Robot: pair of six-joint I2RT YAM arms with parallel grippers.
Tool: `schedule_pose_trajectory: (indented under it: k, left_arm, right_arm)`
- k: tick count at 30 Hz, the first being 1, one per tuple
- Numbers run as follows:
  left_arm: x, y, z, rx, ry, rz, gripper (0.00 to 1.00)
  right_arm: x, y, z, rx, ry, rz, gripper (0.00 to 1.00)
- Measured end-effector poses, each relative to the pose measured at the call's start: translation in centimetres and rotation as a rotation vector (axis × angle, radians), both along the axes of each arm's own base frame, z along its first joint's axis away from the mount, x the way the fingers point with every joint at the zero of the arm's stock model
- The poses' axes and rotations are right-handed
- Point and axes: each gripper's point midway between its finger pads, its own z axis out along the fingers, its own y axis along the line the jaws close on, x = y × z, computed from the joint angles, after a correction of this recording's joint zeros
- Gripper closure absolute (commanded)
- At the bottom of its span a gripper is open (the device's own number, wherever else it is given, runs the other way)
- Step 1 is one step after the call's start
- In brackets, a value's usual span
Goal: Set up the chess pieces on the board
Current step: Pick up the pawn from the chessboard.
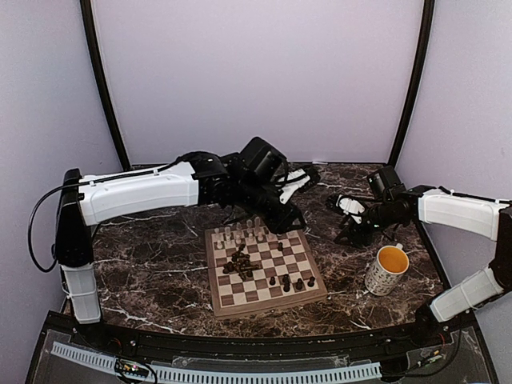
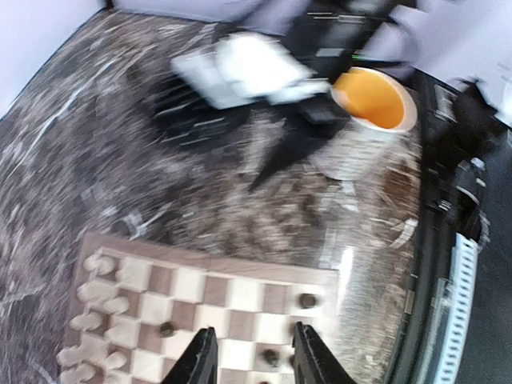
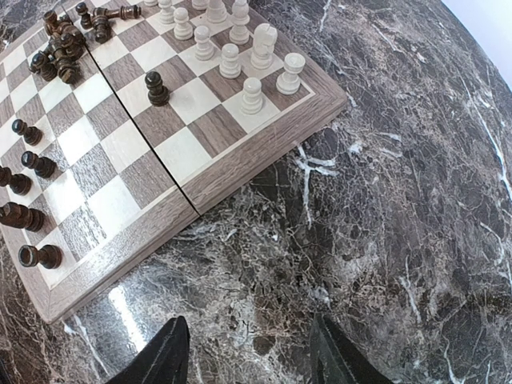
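The board (image 1: pixel 306 268) lies mid-table. Pale chess pieces (image 1: pixel 244 234) stand along its far edge, a heap of dark ones (image 1: pixel 240 264) lies near its middle, and a few dark ones (image 1: pixel 292 282) stand at its near right. My left gripper (image 1: pixel 288 218) hovers over the board's far right corner. In the blurred left wrist view the left gripper (image 2: pixel 254 332) is open with nothing between its fingers, above squares holding scattered dark pieces (image 2: pixel 308 301). My right gripper (image 3: pixel 248 322) is open over bare marble beside the board (image 3: pixel 240 172), holding nothing.
A speckled mug (image 1: pixel 388 270) with a yellow inside stands right of the board, close to the right arm (image 1: pixel 460 212). The dark marble table (image 1: pixel 152 264) is walled by pale panels. The mug (image 2: pixel 368 120) also shows in the left wrist view.
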Motion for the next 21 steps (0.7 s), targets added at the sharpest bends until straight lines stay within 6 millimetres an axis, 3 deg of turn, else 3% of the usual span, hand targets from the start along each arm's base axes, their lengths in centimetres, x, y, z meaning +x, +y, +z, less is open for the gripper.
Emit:
schedule_pose_trajectory:
  k: [2, 7, 12, 21]
  left_arm:
    - [2.3, 1.2, -0.9, 0.011, 0.013, 0.084, 0.64]
    - [6.4, 4.2, -6.4, 0.126, 0.057, 0.259, 0.63]
    - [6.7, 4.9, -10.4, 0.205, 0.099, 0.307, 0.63]
    - [6.2, 4.5, -12.7, 0.226, 0.156, 0.293, 0.64]
  right_arm:
    - [0.0, 0.0, 0.0, -0.001, -0.001, -0.001, 0.47]
    - [0.0, 0.0, 0.0, -0.001, -0.001, -0.001, 0.47]
    - [0.0, 0.0, 0.0, -0.001, -0.001, -0.001, 0.47]
    - [0.0, -0.1, 0.0, -0.004, -0.002, -0.003, 0.47]
